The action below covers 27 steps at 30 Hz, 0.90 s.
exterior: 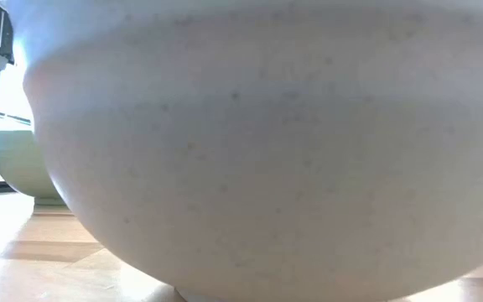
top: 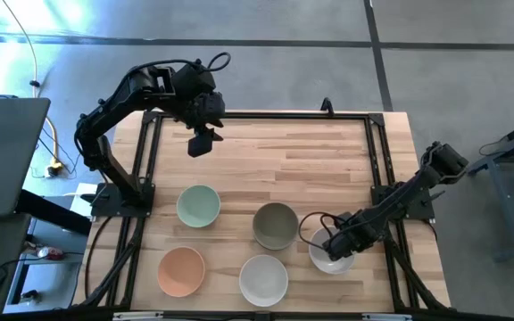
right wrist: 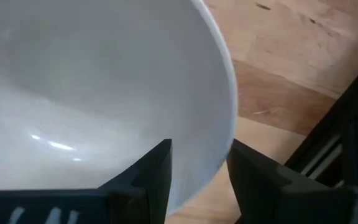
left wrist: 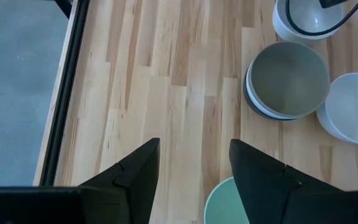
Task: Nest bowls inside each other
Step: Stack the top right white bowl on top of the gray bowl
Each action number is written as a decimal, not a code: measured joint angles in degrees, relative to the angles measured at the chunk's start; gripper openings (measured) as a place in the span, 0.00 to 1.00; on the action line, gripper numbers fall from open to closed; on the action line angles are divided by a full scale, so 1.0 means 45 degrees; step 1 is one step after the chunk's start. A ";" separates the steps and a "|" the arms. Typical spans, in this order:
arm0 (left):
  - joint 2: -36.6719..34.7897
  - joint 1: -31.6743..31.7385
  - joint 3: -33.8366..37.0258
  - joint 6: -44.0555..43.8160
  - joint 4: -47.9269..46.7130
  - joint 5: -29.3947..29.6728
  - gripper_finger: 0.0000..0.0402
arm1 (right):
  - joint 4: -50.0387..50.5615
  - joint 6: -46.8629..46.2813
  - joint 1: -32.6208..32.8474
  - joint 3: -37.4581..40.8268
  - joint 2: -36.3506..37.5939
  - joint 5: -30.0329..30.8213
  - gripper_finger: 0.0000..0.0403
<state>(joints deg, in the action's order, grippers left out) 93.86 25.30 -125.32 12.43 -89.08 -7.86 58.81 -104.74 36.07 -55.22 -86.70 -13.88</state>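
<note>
Task progress: early, by my judgement. Five bowl positions show on the table (top: 275, 147) and most bowls lie singly.
Nested so far: the grey bowl (top: 275, 225) appears to sit inside a darker bowl; the left wrist view shows a dark rim under it (left wrist: 248, 93) (probably the black one, but only an edge shows).
Loose bowls: the mint green bowl (top: 198, 205) toward the left edge; the peach-orange bowl (top: 181, 271) near the front left corner; a white bowl (top: 263, 279) at the front edge, centre; another white bowl (top: 328, 257) toward the right edge, just beside the grey one.
Right gripper (top: 335, 246): at the right-hand white bowl, fingers astride its rim, one inside and one outside in the right wrist view (right wrist: 199, 168). The rim sits in a narrow gap; a firm clamp cannot be confirmed.
Left gripper (top: 201, 143): waiting above the back left part of the table, fingers apart, holding nothing.
Remaining work: every single bowl must go into one stack.
Hidden or unclear: the low view is filled by the wall of one pale bowl (exterior: 258, 151), with only a sliver of a greenish bowl (exterior: 19, 164) beside it. A third white bowl is not separately visible (possibly stacked under another). The bowl beneath the grey one is largely covered.
</note>
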 joint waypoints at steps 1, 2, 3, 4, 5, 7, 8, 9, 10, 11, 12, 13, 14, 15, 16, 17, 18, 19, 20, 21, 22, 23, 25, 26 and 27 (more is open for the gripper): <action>0.0000 0.0000 0.0000 -0.0005 0.0000 0.0000 0.46 | -0.0058 -0.0073 0.0000 0.0000 0.0000 0.0033 0.34; 0.0000 0.0000 0.0000 -0.0013 0.0000 0.0000 0.46 | -0.0074 -0.0105 0.0000 0.0000 0.0000 0.0066 0.33; 0.0000 0.0000 0.0001 -0.0025 0.0000 0.0000 0.46 | -0.0073 -0.0106 0.0000 0.0000 0.0000 0.0075 0.32; 0.0000 -0.0010 0.0000 -0.0035 0.0000 0.0000 0.46 | -0.0083 -0.0105 0.0000 0.0000 0.0000 0.0075 0.31; 0.0000 -0.0010 0.0002 -0.0049 0.0000 0.0000 0.46 | -0.0122 -0.0110 0.0000 0.0000 0.0000 0.0075 0.31; 0.0000 -0.0080 0.0002 -0.0049 0.0000 0.0000 0.46 | -0.0244 -0.0176 0.0000 0.0000 0.0000 0.0070 0.29; 0.0000 -0.0121 0.0000 -0.0045 0.0000 0.0000 0.46 | -0.0271 -0.0202 0.0000 0.0000 0.0000 0.0066 0.29; 0.0000 -0.0162 0.0000 -0.0031 0.0000 -0.0005 0.46 | -0.0293 -0.0207 0.0000 0.0000 0.0000 0.0065 0.29; 0.0000 -0.0195 0.0003 -0.0010 0.0000 -0.0005 0.46 | -0.0342 -0.0222 0.0000 0.0000 0.0000 0.0061 0.29; 0.0000 -0.0235 0.0000 -0.0010 0.0000 -0.0005 0.46 | -0.0418 -0.0292 0.0000 0.0000 0.0000 0.0060 0.29; 0.0000 -0.0250 0.0000 -0.0010 0.0000 -0.0007 0.46 | -0.0472 -0.0339 0.0000 0.0000 0.0000 0.0055 0.29; 0.0000 -0.0257 0.0001 -0.0010 0.0000 -0.0010 0.46 | -0.0501 -0.0348 0.0000 0.0000 0.0000 0.0055 0.29; 0.0000 -0.0257 0.0000 -0.0010 0.0000 -0.0010 0.46 | -0.0551 -0.0357 0.0000 0.0000 0.0000 0.0055 0.29; 0.0000 -0.0252 0.0004 -0.0010 0.0000 -0.0010 0.46 | -0.0628 -0.0411 0.0009 0.0000 0.0000 0.0053 0.29; 0.0000 -0.0248 0.0000 -0.0010 0.0000 -0.0010 0.46 | -0.0704 -0.0439 0.0018 0.0000 0.0000 0.0053 0.29; 0.0000 -0.0248 0.0004 -0.0028 0.0000 -0.0010 0.46 | -0.0767 -0.0440 0.0021 0.0000 0.0000 0.0050 0.29; 0.0000 -0.0244 0.0000 -0.0047 0.0000 -0.0008 0.46 | -0.0821 -0.0445 0.0024 0.0000 0.0000 0.0050 0.29; 0.0000 -0.0246 0.0000 -0.0049 0.0000 -0.0010 0.46 | -0.0891 -0.0454 0.0024 0.0000 0.0000 0.0048 0.29; 0.0000 -0.0248 0.0000 -0.0049 0.0000 -0.0010 0.46 | -0.0943 -0.0505 0.0024 0.0000 0.0000 0.0050 0.29; 0.0000 -0.0248 0.0000 -0.0049 0.0000 -0.0010 0.46 | -0.0947 -0.0533 0.0024 -0.0001 0.0000 0.0050 0.29; 0.0000 -0.0248 0.0000 -0.0049 0.0000 -0.0010 0.46 | -0.0947 -0.0550 0.0025 0.0000 0.0000 0.0050 0.29; 0.0000 -0.0248 0.0001 -0.0049 0.0000 -0.0010 0.46 | -0.0947 -0.0644 0.0061 -0.0005 0.0000 0.0063 0.29; 0.0000 -0.0248 0.0002 -0.0049 0.0000 -0.0010 0.46 | -0.0942 -0.0754 0.0150 -0.0005 0.0000 0.0099 0.27; 0.0000 -0.0248 0.0000 -0.0051 0.0000 -0.0010 0.46 | -0.0942 -0.0779 0.0206 -0.0005 0.0000 0.0106 0.25; 0.0000 -0.0248 0.0005 -0.0053 0.0000 -0.0010 0.46 | -0.0939 -0.0780 0.0261 -0.0005 0.0000 0.0112 0.24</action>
<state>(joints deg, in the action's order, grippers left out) 93.86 24.18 -125.29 12.19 -89.08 -7.90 54.58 -108.25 37.25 -55.24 -86.70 -13.37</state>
